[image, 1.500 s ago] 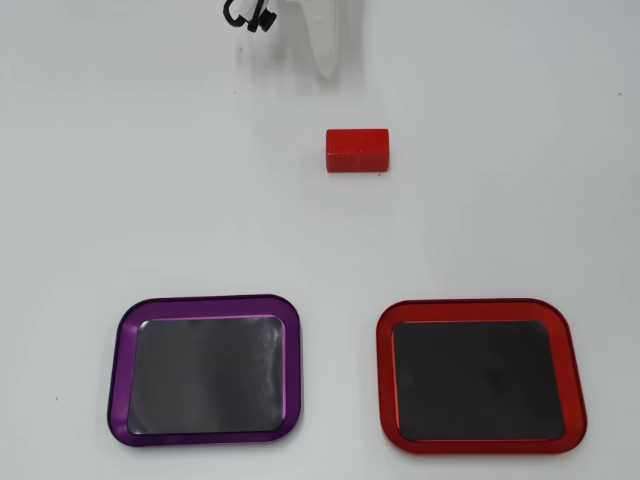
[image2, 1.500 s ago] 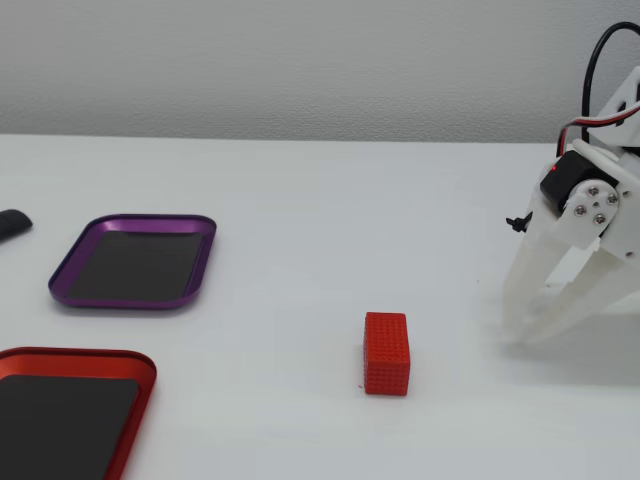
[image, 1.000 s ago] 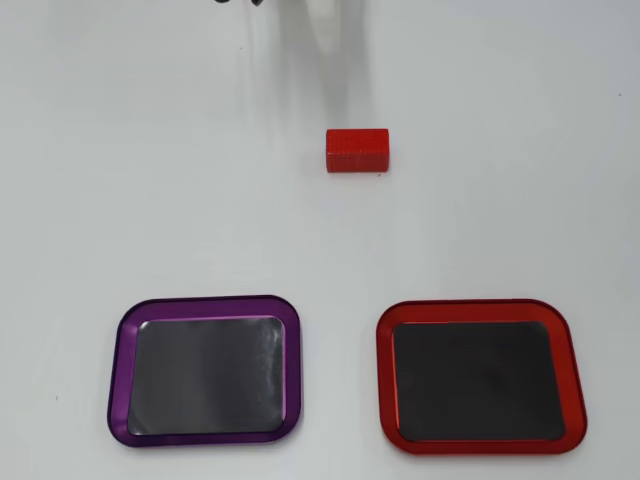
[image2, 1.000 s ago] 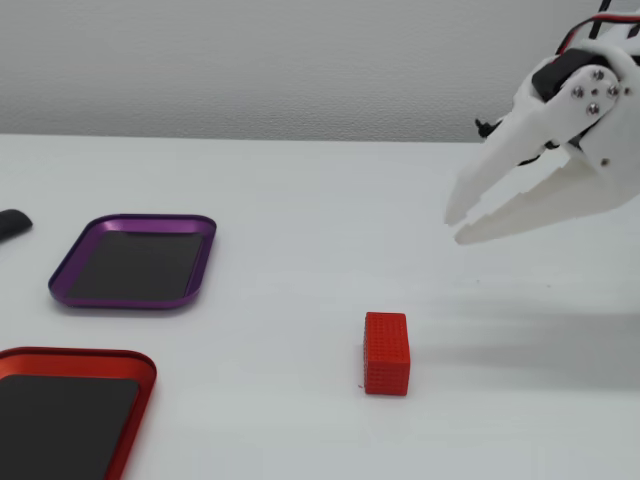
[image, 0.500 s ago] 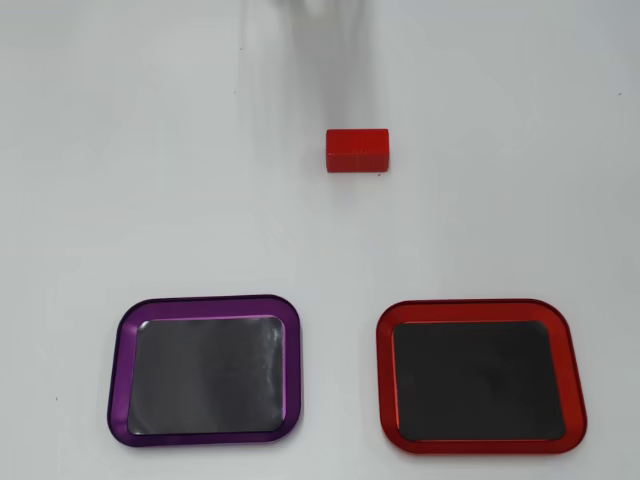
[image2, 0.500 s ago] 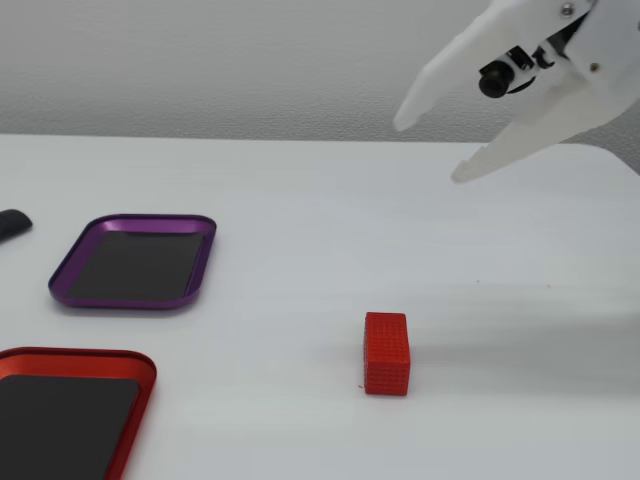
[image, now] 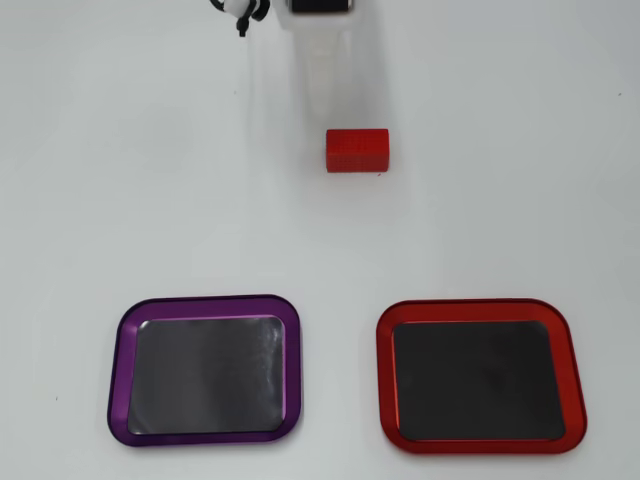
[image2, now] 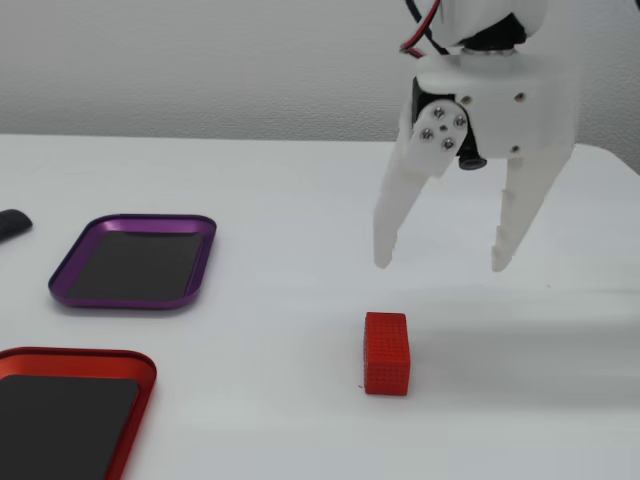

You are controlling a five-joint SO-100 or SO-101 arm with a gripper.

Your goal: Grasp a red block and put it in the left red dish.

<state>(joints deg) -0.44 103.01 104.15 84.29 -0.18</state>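
The red block lies on the white table in front of centre in the fixed view; in the overhead view the red block sits above centre. My white gripper hangs open to the right of the block and a little behind it, fingers pointing down and spread wide, with nothing between them. Its white body shows at the top edge of the overhead view. The red dish is at the lower left of the fixed view; in the overhead view the red dish is at the lower right. Nothing lies in it.
A purple-rimmed tray with a dark floor lies behind the red dish in the fixed view; in the overhead view the purple tray is at the lower left. A small dark object sits at the left edge.
The gripper rose from the table at the right, swung left and turned its fingers downward; it now hangs open to the right of the block. Block and dishes have not moved.
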